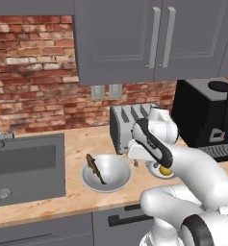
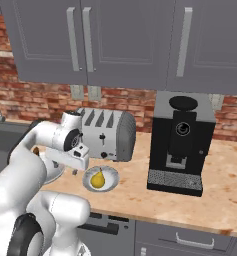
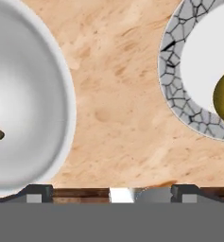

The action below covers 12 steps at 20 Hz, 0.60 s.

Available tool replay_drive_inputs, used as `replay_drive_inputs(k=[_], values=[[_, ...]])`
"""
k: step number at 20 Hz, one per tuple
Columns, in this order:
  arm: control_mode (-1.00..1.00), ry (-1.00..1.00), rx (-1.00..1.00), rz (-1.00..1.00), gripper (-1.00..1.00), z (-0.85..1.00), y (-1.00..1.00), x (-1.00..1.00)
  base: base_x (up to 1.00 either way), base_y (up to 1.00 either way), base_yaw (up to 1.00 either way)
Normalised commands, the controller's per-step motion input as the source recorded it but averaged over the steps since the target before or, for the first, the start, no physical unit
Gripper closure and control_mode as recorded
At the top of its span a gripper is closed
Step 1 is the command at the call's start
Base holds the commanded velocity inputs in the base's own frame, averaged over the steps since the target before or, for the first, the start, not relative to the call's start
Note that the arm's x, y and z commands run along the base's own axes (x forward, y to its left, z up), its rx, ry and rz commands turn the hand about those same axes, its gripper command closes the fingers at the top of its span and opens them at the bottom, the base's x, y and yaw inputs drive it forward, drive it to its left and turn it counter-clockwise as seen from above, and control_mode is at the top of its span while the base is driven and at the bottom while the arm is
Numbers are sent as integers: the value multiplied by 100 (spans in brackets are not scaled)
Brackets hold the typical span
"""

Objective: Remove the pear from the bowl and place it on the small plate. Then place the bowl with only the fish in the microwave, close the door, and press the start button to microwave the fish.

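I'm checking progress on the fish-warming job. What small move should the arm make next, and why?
Probably shift the open gripper over to the bowl's rim and lower to grasp it. The pear already sits on the small plate, only the fish lies in the bowl, and the gripper hangs over bare counter between them, holding nothing.

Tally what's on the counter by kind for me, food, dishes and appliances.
Food: 2, pear and fish
Dishes: 2, bowl and plate
Appliances: 2, toaster and coffee machine
Total: 6
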Motion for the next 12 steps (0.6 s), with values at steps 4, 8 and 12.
replay_drive_inputs(k=[4,8,12], values=[[-100,-4,0,0,-100,-6,26,1,0,0,0],[-100,0,0,0,-100,-40,2,2,0,0,0],[-100,0,0,-2,-100,-15,33,3,0,0,0]])
